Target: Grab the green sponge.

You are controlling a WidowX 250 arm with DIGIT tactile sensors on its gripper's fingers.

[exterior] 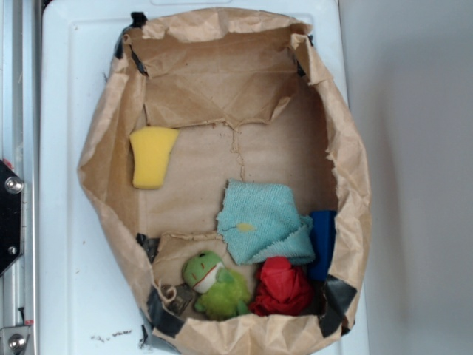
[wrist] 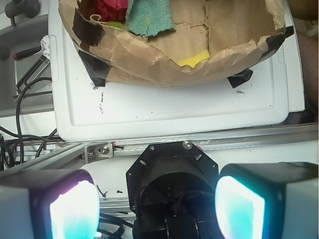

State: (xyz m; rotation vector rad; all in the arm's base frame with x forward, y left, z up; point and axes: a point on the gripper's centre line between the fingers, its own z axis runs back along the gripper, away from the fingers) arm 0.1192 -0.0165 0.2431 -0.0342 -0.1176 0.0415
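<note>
Exterior view gives you a look straight down into a crumpled brown paper bag [exterior: 111, 148], rolled open and patched with black tape, sitting on a white plastic tray [exterior: 66, 74]. The green sponge [exterior: 152, 156], which reads here as a plain yellow foam block with rounded corners and a tapering shape, lies flat on the bag's floor near its left wall, clear of everything else. Well apart from it, toward the lower right, you have a teal terry cloth [exterior: 262, 222], bunched and folded. Below that cloth sit a fuzzy green frog toy [exterior: 216, 282] and a crumpled red cloth [exterior: 282, 288], side by side and touching. A dark blue object [exterior: 323, 242] stands against the right wall beside the teal cloth; you cannot make out what it is.

From the wrist view, your gripper [wrist: 157, 206] is outside the bag, over the metal rail at the tray's edge. Its two fingers [wrist: 75, 209] stand wide apart with nothing between them, their pads glowing pale cyan. Beyond them you see only a sliver of the sponge [wrist: 195, 59] above the bag's near rim [wrist: 164, 64], with the teal cloth [wrist: 149, 17] further in.
</note>
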